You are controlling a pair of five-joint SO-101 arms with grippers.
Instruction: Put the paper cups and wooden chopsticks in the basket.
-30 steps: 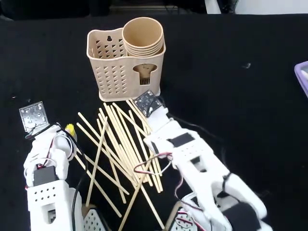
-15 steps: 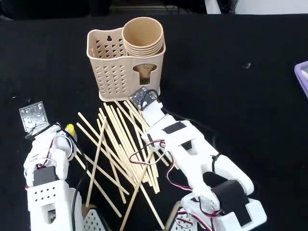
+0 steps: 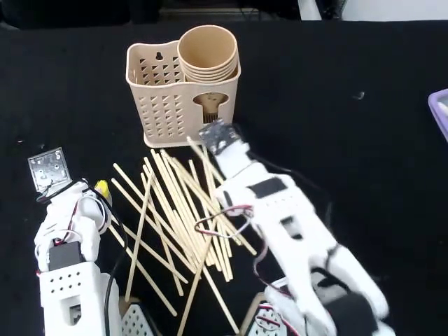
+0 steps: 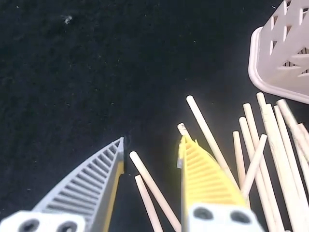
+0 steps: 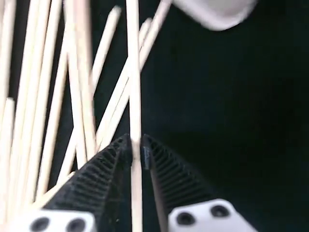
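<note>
1. High view: cups (image 3: 208, 50) sit stacked in the basket (image 3: 162, 105); chopsticks (image 3: 178, 206) lie scattered on the table (image 3: 364, 140) just before it.
2. Right jaws pinch one chopstick (image 5: 133, 72).
3. Left jaws gape over chopstick ends.

The right arm (image 3: 280, 217) covered part of the wooden chopstick it held. The left wrist view's edge cut off the basket (image 4: 282, 63); the high view's edge cut off a purple object (image 3: 441, 115).

Beige perforated basket (image 3: 164, 105), tan cups (image 3: 208, 49), pale chopsticks (image 3: 171, 203), black table (image 3: 350, 140), grey-and-yellow ribbed left gripper (image 4: 151, 145), black ribbed right gripper (image 5: 136, 145)
</note>
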